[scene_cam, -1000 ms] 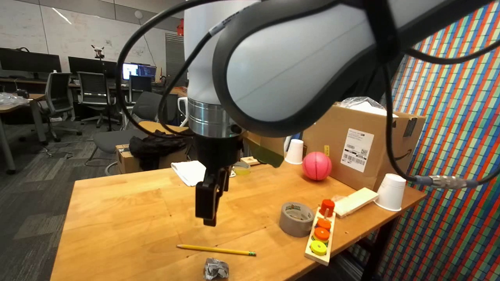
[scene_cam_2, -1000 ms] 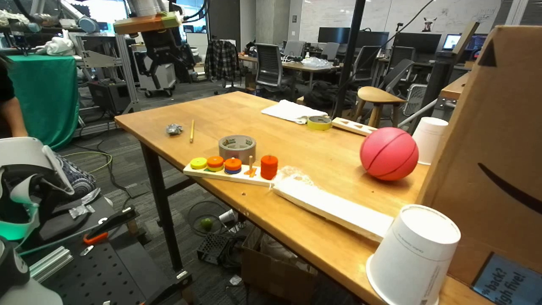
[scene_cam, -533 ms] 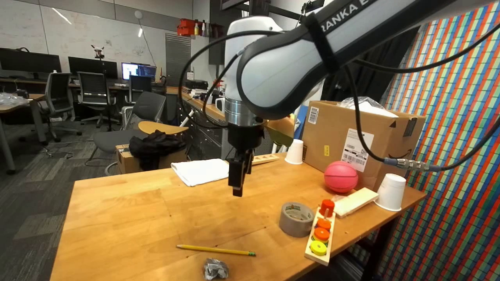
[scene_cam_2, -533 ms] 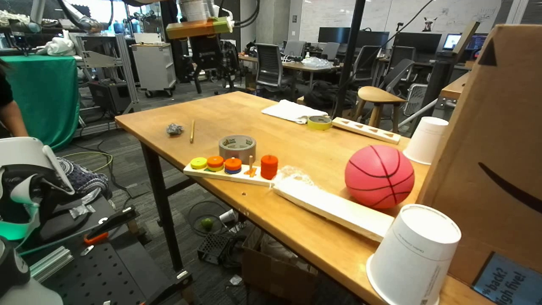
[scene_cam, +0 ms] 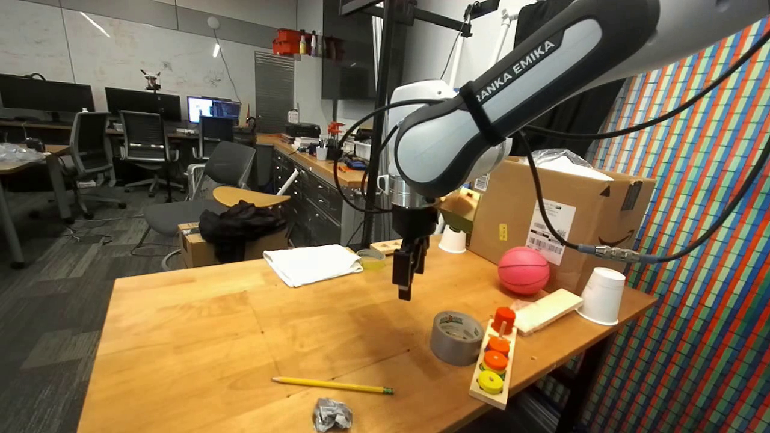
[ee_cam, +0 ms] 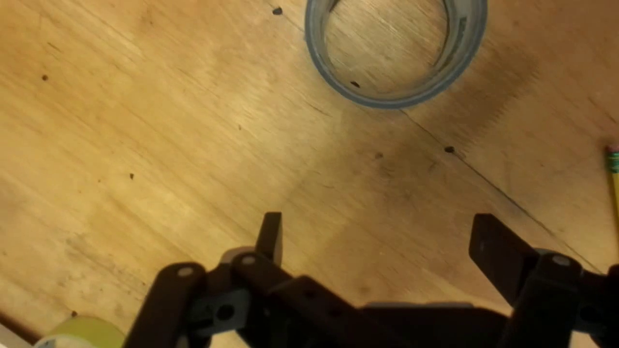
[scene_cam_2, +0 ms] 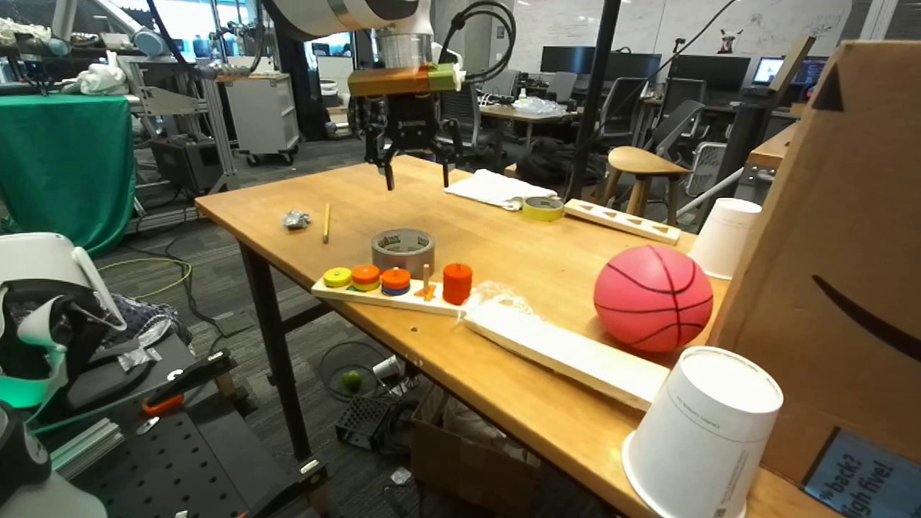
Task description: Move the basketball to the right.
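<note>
In an exterior view, a scribbled whiteboard wall (scene_cam: pixel 132 54) shows a streak of light (scene_cam: pixel 94 24). Before it stand dark monitors (scene_cam: pixel 45 93), one lit screen (scene_cam: pixel 200 107) and office chairs (scene_cam: pixel 143 138) on grey carpet (scene_cam: pixel 48 367). Past the far edge of the desk (scene_cam: pixel 198 325), a wooden counter (scene_cam: pixel 319 163) tops dark drawers (scene_cam: pixel 307 189); beyond the right edge rises a surface of red, blue and green blocks (scene_cam: pixel 674 349). In an exterior view, a green cloth (scene_cam_2: pixel 68 165), a grey cart (scene_cam_2: pixel 262 115) and a bright window (scene_cam_2: pixel 176 21) are beyond the desk's left corner; a wooden stool (scene_cam_2: pixel 645 162) stands behind the far edge.
</note>
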Available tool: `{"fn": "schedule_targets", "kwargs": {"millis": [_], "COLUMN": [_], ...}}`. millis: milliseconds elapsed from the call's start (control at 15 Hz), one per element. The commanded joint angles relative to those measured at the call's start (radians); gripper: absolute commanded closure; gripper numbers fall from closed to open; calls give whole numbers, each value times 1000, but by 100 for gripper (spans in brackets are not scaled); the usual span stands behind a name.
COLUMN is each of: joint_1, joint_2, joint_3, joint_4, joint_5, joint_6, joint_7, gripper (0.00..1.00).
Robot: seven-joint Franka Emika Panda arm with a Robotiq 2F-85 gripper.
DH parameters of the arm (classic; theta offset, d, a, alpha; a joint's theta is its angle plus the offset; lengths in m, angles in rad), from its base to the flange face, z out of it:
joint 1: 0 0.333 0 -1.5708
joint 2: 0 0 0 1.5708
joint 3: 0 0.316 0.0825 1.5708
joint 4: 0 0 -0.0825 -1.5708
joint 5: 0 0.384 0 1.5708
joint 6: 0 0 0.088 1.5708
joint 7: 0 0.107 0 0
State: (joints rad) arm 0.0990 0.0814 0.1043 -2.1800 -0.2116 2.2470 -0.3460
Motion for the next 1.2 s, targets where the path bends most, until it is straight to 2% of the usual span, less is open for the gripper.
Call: {"fn": "schedule_targets", "kwargs": {"millis": [0, 200, 533, 800, 1133], "joint_1": [-35, -68, -122, -142, -158], "joint_2": [44, 69, 92, 114, 139], "joint_3": [-32, -66, -102, -103, -110], "joint_4": [61, 95, 163, 214, 211], "joint_5": [-9, -35, -15, 11, 28], "joint_6": [-28, -26, -24, -42, -27], "joint_7": [-5, -4, -57, -74, -75], "gripper": [0, 0, 0, 0, 0]}}
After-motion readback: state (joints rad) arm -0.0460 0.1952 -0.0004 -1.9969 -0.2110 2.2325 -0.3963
